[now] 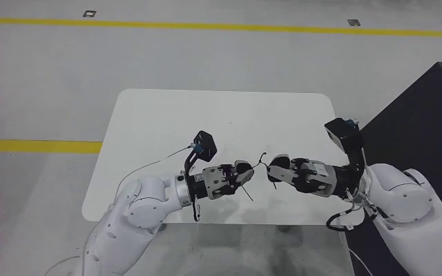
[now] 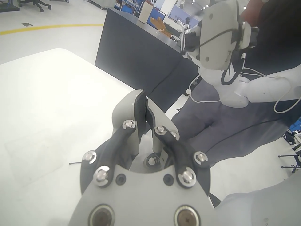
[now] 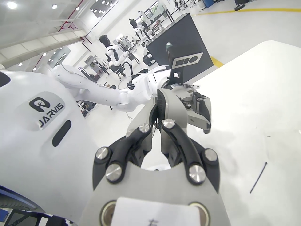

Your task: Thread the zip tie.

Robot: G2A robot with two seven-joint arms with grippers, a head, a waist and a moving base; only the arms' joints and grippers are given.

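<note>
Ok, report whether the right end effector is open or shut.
Shut: the right end effector shows its fingers pressed together, no gap, in the right wrist view.

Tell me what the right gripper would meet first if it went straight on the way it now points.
Most likely the thin zip tie standing between the tips, then the left gripper, which faces the right gripper closely. Depth is hard to judge.

Bright, even light falls from rows of ceiling lamps (image 3: pixel 11 5), seen in the right wrist view. The white table (image 1: pixel 173 124) glares almost to blank in both wrist views, and the pale floor (image 1: pixel 207 62) is nearly as bright. Both wrist views bend straight lines strongly toward their edges.
</note>
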